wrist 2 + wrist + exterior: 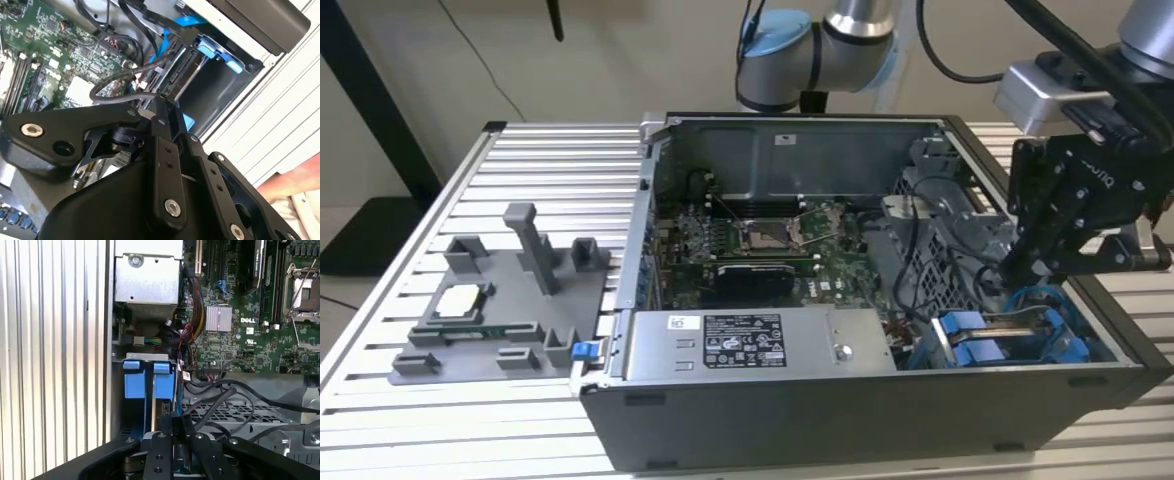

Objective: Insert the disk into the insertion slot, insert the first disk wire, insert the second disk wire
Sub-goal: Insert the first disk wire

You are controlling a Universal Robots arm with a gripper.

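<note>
The insertion slot (983, 340), a grey bay with bright blue rails and tabs (145, 382), sits in the near corner of the open computer case, at the exterior view's right. The disk stands in it; its narrow rear edge (161, 407) shows between the blue rails. My black gripper (1038, 262) reaches down into the case right above this bay. Its fingers (159, 450) are shut close together at the disk's rear edge. In the second wrist view a black sleeved wire (115, 86) loops beside the gripper (162, 107).
A grey labelled power-supply box (747, 343) lies along the case front, with the motherboard (761, 245) behind it. A perforated cage (235, 412) and loose cables crowd the bay. A grey fixture (500, 300) stands on the slatted table. A person's hand (295, 175) rests outside the case.
</note>
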